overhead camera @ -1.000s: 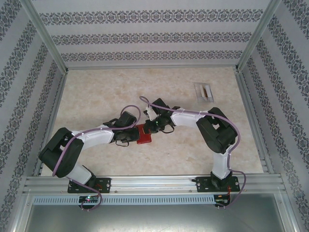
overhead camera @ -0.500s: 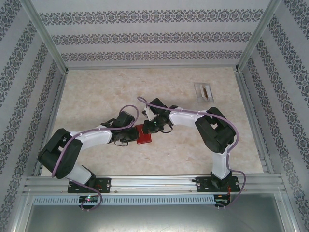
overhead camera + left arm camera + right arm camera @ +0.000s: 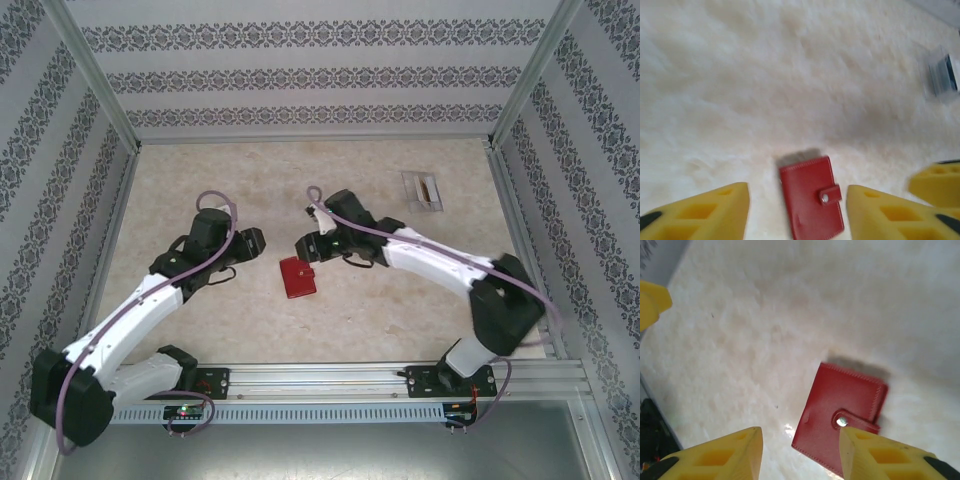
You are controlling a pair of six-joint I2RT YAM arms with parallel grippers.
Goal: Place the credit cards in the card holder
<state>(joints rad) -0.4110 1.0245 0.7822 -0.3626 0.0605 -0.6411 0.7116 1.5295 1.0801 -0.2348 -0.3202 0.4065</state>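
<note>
The red card holder lies closed on the table, its snap tab fastened. It also lies between the fingers in the left wrist view and in the right wrist view. My left gripper hovers to its left, open and empty. My right gripper hovers just beyond its far edge, open and empty. Neither gripper touches the card holder. The credit cards are hidden from me; no loose card lies on the table.
A translucent grey tray sits at the back right with something dark inside that I cannot make out; it is blurred in the left wrist view. Patterned walls and metal rails enclose the marbled table.
Both grippers were crowded over the card holder; now both have drawn away, the left arm swinging left and back, the right lifting toward the far side. The card holder stays put.
</note>
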